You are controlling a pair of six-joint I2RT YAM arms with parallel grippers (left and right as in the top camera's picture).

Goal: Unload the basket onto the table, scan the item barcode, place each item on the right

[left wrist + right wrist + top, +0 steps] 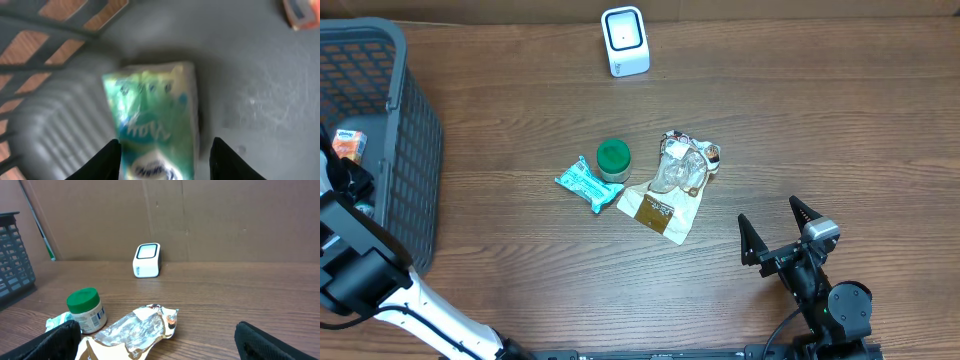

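Gently: the green-and-white soft plastic packet (155,125) looks light and slippery; take its middle. Your left gripper (166,142) straddles it, grip unclear; right gripper (767,210) wide, empty.

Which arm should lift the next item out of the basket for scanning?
Left. Its hand is down inside the basket, straddling the green packet; whether it grips yet is unclear. The right hand is open and empty over the table, far from the basket.
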